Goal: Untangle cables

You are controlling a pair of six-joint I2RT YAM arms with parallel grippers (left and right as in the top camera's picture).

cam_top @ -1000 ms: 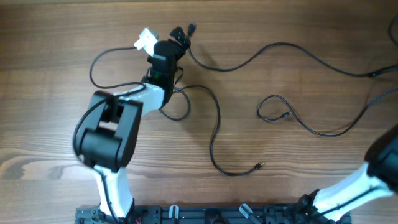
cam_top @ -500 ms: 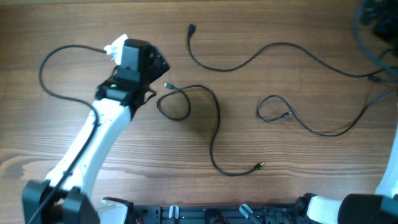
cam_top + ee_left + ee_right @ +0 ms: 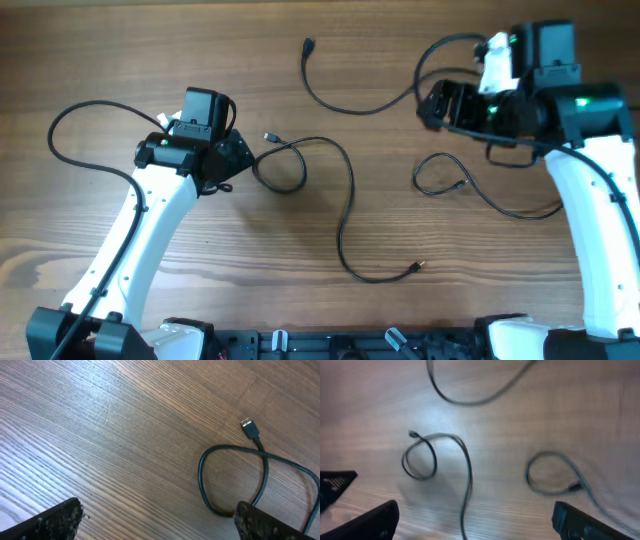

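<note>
Swung inward, left claw [image 3: 243, 160] and right claw [image 3: 432, 105], wide open and empty, flank the looped cable [image 3: 352, 185]; a careless pull could tighten its loop.

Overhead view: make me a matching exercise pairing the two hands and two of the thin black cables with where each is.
1. left hand
2. right hand
3. thin black cable with gold-tipped plug
4. thin black cable with black plug

a. far side, running right
b. open, right side
c. middle, looped
d. open, left side

Pairs: 1-d, 2-b, 3-c, 4-a
</note>
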